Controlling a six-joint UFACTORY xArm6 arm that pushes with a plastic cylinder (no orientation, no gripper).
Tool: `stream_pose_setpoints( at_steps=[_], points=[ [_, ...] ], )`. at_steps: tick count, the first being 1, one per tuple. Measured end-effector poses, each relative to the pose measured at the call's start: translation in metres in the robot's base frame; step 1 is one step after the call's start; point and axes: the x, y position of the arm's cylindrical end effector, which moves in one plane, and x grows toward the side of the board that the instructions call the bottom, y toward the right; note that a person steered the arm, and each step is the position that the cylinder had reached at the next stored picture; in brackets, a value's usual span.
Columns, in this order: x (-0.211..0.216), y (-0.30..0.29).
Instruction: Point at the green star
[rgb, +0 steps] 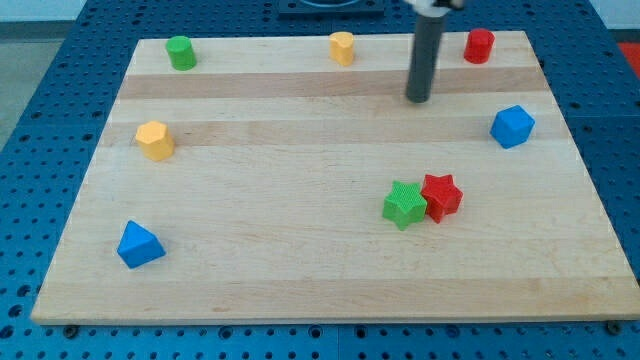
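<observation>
The green star (403, 204) lies on the wooden board (300, 260), right of centre and toward the view's bottom. A red star (441, 196) touches its right side. My tip (417, 99) is the lower end of a dark upright rod near the view's top, right of centre. It stands well above the green star in the view, apart from it, with bare board between them.
A green cylinder (181, 52) sits at the top left, a yellow block (342, 47) at top centre, a red cylinder (479, 45) at the top right. A blue cube (512, 126) is at the right, a yellow hexagon (155, 139) at the left, a blue triangle (138, 245) at the bottom left.
</observation>
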Motion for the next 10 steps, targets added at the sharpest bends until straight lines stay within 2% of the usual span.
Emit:
stream_pose_setpoints(
  at_steps=[1, 3, 5, 7, 10],
  points=[
    [-0.011, 0.049],
    [-0.067, 0.117],
    [-0.124, 0.115],
    [-0.108, 0.084],
    [-0.048, 0.057]
  ],
)
